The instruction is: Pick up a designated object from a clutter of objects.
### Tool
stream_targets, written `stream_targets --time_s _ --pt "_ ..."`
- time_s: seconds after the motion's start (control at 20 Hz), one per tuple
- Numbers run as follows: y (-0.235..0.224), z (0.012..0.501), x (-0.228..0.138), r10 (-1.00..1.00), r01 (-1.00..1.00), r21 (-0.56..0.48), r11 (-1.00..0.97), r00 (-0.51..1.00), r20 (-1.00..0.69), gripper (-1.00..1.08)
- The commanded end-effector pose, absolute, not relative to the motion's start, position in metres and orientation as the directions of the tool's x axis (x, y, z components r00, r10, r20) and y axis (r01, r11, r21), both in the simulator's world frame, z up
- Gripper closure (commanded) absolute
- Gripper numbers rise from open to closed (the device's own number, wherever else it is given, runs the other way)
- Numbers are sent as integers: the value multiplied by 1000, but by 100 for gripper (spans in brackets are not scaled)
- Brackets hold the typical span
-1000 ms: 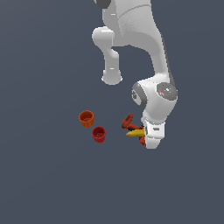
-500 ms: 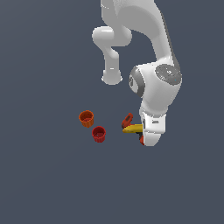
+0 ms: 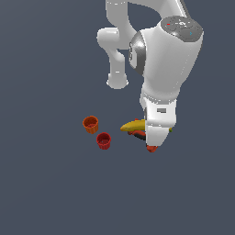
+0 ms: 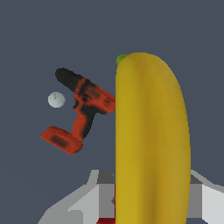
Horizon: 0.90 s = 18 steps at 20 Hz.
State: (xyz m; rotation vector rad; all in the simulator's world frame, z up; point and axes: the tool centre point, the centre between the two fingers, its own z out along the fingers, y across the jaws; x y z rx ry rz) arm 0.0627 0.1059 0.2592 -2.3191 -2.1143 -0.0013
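Note:
The yellow banana [image 3: 133, 125] sticks out toward the exterior view's left from under the white hand, held a little above the floor. My gripper [image 3: 155, 137] is shut on it; the fingers are hidden by the hand in this view. In the wrist view the banana [image 4: 151, 131] fills the middle, clamped between the grey fingers [image 4: 94, 197] of my gripper [image 4: 151, 203]. The red-and-black power drill [image 4: 78, 113] lies on the floor below, with the tiny white ball [image 4: 56, 99] beside it. In the exterior view the drill [image 3: 137, 134] is mostly hidden under the banana and hand.
An orange cup [image 3: 90, 124] and a red cup [image 3: 103, 140] stand upright side by side on the dark floor at the exterior view's left of the banana. The banana's own green stem end peeks out at its far tip.
The arm has risen and swung a little, and the banana has come up with it, off the drill. The cups have not moved.

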Motion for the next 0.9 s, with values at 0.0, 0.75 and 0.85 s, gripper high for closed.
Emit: stream_targets --time_s 0.0,0.75,0.85 --pt "96 287 68 996 996 -1 -91 91 4 108" --pt "45 414 101 996 996 0 -94 94 1 108" --pt "41 423 104 996 996 0 -94 94 1 108"
